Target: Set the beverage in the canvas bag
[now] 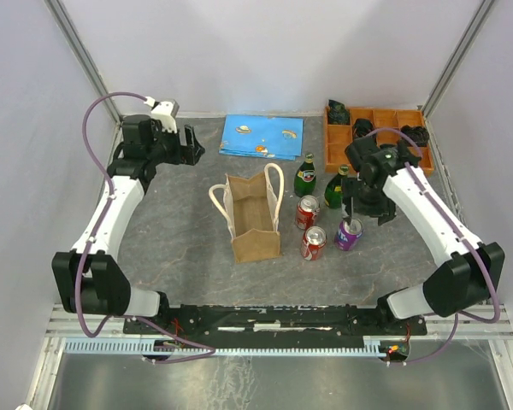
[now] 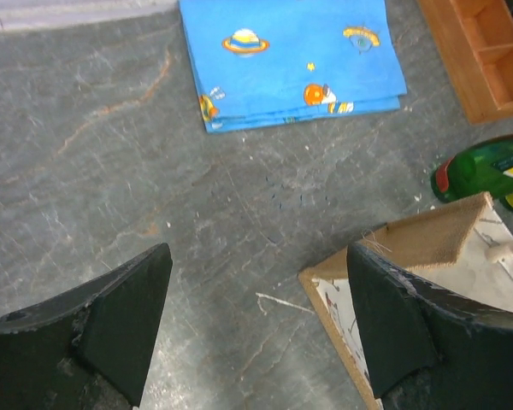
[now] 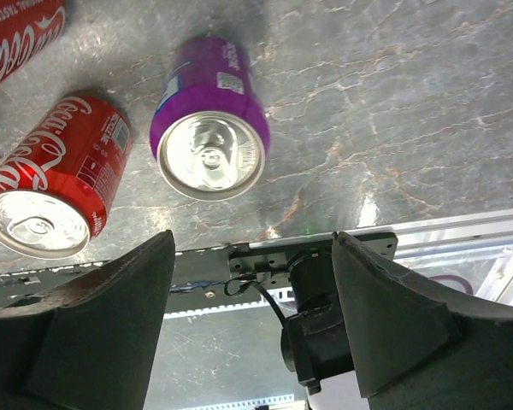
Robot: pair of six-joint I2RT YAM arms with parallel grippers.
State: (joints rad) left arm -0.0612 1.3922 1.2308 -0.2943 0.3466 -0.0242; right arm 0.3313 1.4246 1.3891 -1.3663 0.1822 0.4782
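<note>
Standing by the table (image 1: 171, 222), I see the canvas bag (image 1: 255, 218) upright near the middle, its mouth open and its cream handles looped above the rim. Just to the right of it stand two red cans (image 1: 307, 211), with the purple can (image 1: 349, 233) beside the nearer one and two green bottles (image 1: 305, 175) behind them. None of the drinks touch the bag.

The right claw (image 1: 359, 209) hangs just above the purple can, its fingers spread wide and gripping nothing. The left claw (image 1: 191, 145) is off at the far left, also spread wide with nothing in it, close to a blue cloth (image 1: 262, 137) lying flat at the back. An orange tray (image 1: 376, 137) sits in the back right corner.
</note>
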